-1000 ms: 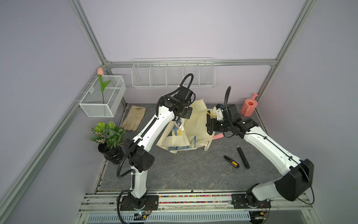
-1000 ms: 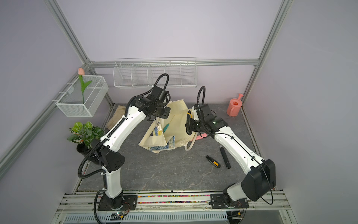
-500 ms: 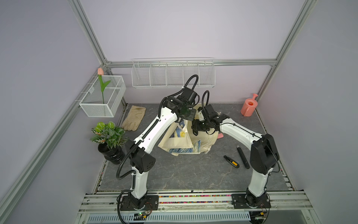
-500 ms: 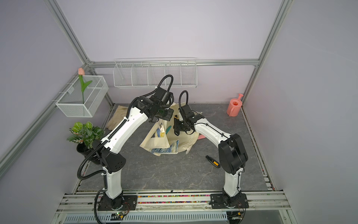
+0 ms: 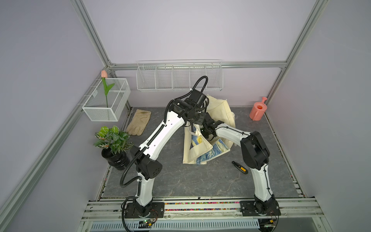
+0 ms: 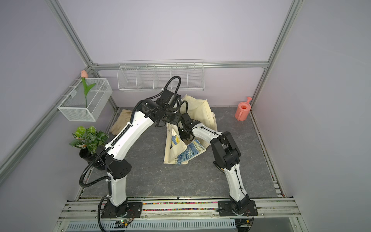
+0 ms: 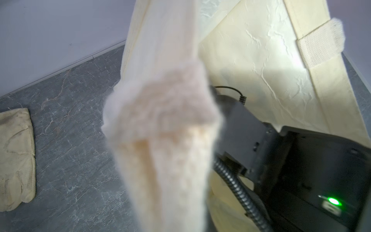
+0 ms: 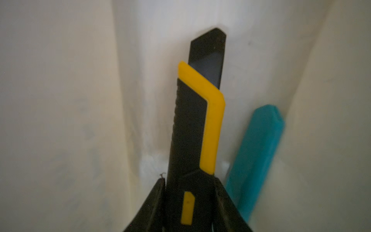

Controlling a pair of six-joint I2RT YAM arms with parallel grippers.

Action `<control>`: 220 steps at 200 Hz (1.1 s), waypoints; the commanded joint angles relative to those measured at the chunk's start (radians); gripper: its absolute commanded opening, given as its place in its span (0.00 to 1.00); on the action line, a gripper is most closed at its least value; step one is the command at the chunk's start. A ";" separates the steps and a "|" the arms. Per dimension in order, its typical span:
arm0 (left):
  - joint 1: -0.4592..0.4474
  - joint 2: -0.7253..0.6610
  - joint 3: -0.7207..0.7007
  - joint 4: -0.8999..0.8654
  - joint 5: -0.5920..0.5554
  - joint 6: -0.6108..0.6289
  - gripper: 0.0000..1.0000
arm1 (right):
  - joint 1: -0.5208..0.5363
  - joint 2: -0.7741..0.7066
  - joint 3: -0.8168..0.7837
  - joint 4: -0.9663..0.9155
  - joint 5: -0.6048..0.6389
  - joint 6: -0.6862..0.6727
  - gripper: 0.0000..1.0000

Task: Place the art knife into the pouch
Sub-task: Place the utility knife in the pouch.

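Tbh hardly any room is found inside the cream canvas pouch with the starry-night print (image 5: 219, 109): the pocket is taken up by the right pincer (image 8: 188, 184) and the black-and-yellow art knife (image 8: 192, 130) gripped in it, with a teal bar-shaped thing (image 8: 259, 156) just beside. The mouth is partly covered from above by the white left arm (image 5: 164, 134). In front, the grey marbled table (image 5: 190, 180) can be crossed freely, broken only by a second black-and-yellow knife (image 5: 240, 167) off to the right.

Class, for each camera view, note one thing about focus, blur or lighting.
Left wrist view: the pouch fold nearest the lens is out of focus, the glove sharper. Right wrist view: dim inside the pouch, art knife fairly sharp, teal object blurred. Both top views: evenly lit, sharp.
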 commanded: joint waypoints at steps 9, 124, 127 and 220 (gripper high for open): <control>-0.010 -0.003 0.038 -0.001 -0.011 0.014 0.00 | 0.013 0.022 0.035 -0.004 -0.032 0.004 0.40; -0.008 -0.040 -0.041 0.013 -0.147 0.009 0.00 | 0.058 0.091 0.074 0.008 -0.053 0.025 0.41; -0.007 -0.043 -0.039 0.014 -0.149 0.010 0.00 | 0.059 0.095 0.073 0.012 -0.056 0.029 0.41; 0.016 -0.035 0.093 -0.030 -0.173 0.040 0.00 | 0.128 0.196 0.058 0.208 -0.081 0.160 0.41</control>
